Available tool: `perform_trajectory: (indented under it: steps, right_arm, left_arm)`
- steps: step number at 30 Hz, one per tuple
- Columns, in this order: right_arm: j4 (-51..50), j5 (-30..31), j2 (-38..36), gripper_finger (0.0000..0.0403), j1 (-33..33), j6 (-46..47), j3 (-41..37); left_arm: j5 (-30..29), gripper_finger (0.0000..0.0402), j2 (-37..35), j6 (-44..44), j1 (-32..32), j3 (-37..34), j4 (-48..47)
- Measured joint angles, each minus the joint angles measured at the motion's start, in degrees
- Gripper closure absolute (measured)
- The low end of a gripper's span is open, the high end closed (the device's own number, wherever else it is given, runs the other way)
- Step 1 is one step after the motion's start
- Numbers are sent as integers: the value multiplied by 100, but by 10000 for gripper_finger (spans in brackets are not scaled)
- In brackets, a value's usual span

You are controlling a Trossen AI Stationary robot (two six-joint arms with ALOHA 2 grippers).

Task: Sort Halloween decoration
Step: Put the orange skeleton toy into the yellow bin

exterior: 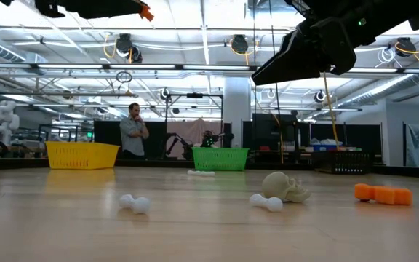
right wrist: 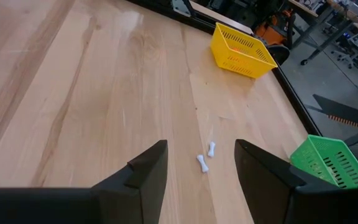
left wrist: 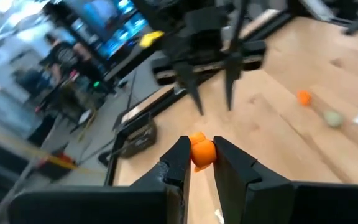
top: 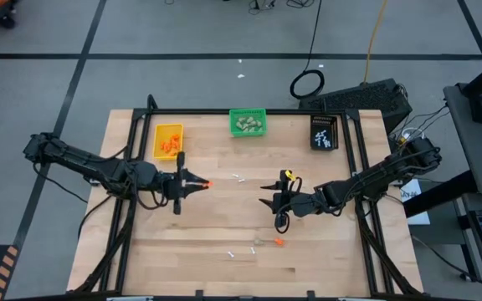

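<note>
left end effector (left wrist: pixel 202 163) pinching an orange bit (left wrist: pixel 201 151); right end effector (right wrist: pixel 199 165) spread. yellow bin (top: pixel 167 140) holds orange bits, green bin (top: pixel 248 122) beige lumps. only the low and left wrist views show a person (exterior: pixel 133 130).

Both arms cut off by the low view's top edge, green bin (right wrist: pixel 329 163) clipped at the right wrist picture's edge, black bin's (top: pixel 324 132) contents too small to be told, person (left wrist: pixel 59 59) beyond the worktop blurred.

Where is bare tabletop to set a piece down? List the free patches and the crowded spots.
Free: the table front right corner and front left corner, and the strip between yellow bin and green bin. Crowded: the middle, where left gripper holds an orange piece opposite the open right gripper; loose pieces lie near the front centre.
</note>
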Motion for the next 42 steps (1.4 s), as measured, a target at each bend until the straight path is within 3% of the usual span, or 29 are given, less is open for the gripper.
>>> perform_trajectory:
  steps: [3, 8, 13, 17, 22, 26, 35, 42]
  right_arm:
    - [-2, 0, 0, 232, 0, 0, -1]
    - [-1, 0, 0, 232, 0, 0, -2]
    - [-2, 0, 0, 232, 0, 0, -2]
    - [-4, 0, 0, 232, 0, 0, -1]
    - [-4, 0, 0, 232, 0, 0, 0]
    - [-7, 0, 0, 232, 0, -2, 0]
    - [-9, 0, 0, 232, 0, -2, -1]
    - [-7, 0, 0, 232, 0, -2, 0]
  left_arm:
    - [-627, 347, 0, -585, 2, 0, 147]
    - [-2251, 347, 0, -1411, 4, 0, 456]
    - [-2790, 347, 0, -1661, 50, 83, 238]
    - [-2797, 358, 0, -2151, 183, 537, -706]
    - [-2271, 382, -2, -2855, 534, 1262, -2555]
    - [-1960, 384, -2, -3001, 849, 1679, -3463]
    - [-1617, 380, -4, -3016, 1617, 2105, -4594]
    - [-1557, 380, 31, -3240, 2712, 2124, -5191]
